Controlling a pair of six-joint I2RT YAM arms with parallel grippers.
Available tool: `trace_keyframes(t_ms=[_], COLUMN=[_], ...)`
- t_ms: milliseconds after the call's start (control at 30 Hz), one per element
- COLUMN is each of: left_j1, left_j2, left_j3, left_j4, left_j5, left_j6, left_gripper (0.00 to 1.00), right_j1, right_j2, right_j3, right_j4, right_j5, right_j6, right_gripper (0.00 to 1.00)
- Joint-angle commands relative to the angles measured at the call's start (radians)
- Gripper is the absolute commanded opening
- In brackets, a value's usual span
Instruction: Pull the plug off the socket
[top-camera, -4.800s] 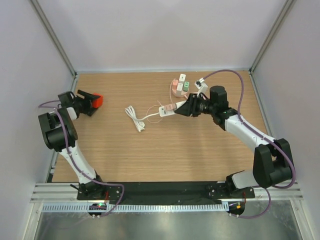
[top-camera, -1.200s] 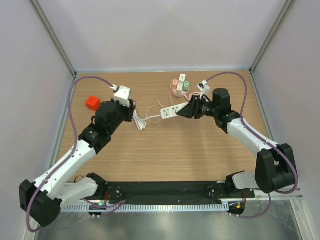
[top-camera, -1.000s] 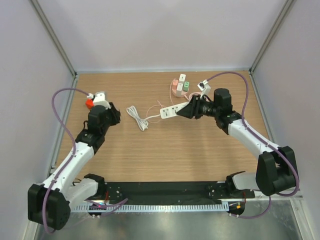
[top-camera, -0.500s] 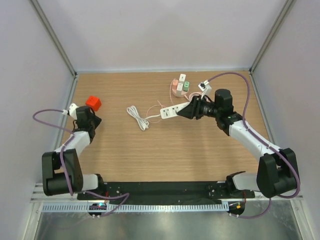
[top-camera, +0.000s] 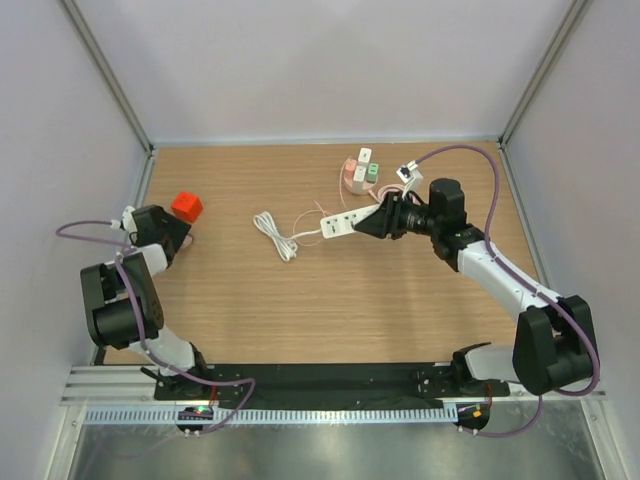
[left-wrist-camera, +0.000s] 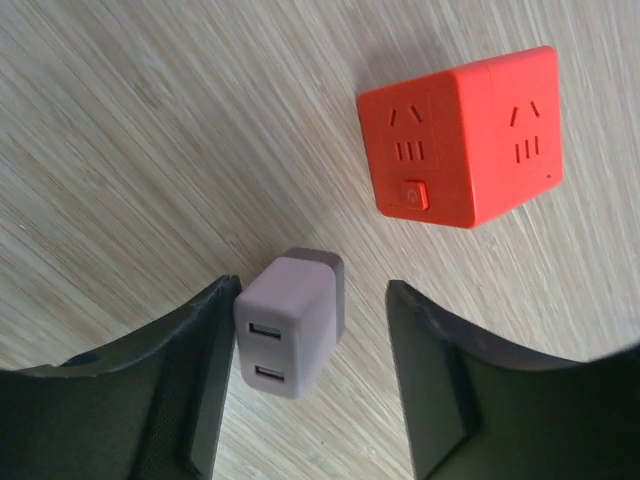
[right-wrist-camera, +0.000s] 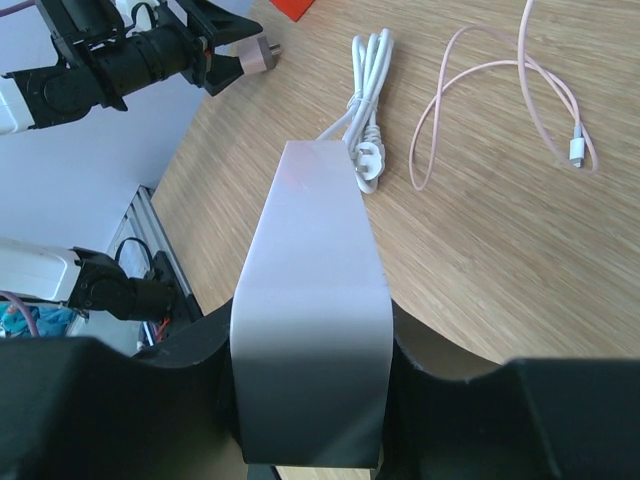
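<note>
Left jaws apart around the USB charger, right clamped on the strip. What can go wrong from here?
1. USB charger touches one finger of the left gripper; withdrawing may drag or tip it toward the red cube socket.
2. Right gripper holds the power strip by one end; moving it could drag the white cord.

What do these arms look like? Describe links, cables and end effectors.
The left arm and right arm have white links and black joints; a purple cable loops along each. The left end effector and right end effector are black, each with two broad fingers.
</note>
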Motion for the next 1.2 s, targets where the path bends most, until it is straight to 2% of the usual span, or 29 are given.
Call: trace_keyframes(t_ms=[0,200,233,367,500,700,800,1033,1167], left_j1=[0.021,0.038,0.038,0.042,0.042,0.042,0.044,0.044,0.042], left_j2=[0.009,-0.101,-0.121,-0.243,-0.378,-0.514,-0.557,-0.63,-0.661], left_j3=[0.034,0.043,0.044,0.039,0.002,-0.012,-0.019,-0.042,-0.061], left_j4=[0.04,-0.039,-0.066,-0.158,-0.183,-0.252,-0.284,-0.316,-0.332], left_j5=[0.05,0.052,0.052,0.059,0.153,0.386,0.446,0.461,0.463], left_j6=[-0.019,-0.019,-0.014,-0.013,0.003,0.069,0.107,0.141,0.15], left_gripper=[0.72,0.98,1.0,1.0,1.0,1.0,1.0,1.0,1.0], right_j1=[-0.003,-0.003,-0.003,0.009,0.05,0.141,0.181,0.222,0.222], right_j2=[0.006,0.088,0.105,0.225,0.318,0.43,0.495,0.663,0.797], right_j3=[0.025,0.069,0.096,0.192,0.317,0.524,0.642,0.915,1.172], right_j4=[0.101,0.089,0.084,0.055,0.015,-0.097,-0.164,-0.224,-0.293], right_j5=[-0.027,-0.048,-0.057,-0.102,-0.084,0.004,0.076,0.332,0.49], right_j6=[0.01,0.039,0.045,0.098,0.092,0.035,0.024,0.084,0.128], right_gripper=[0.01,0.01,0.01,0.01,0.01,0.01,0.01,0.01,0.01])
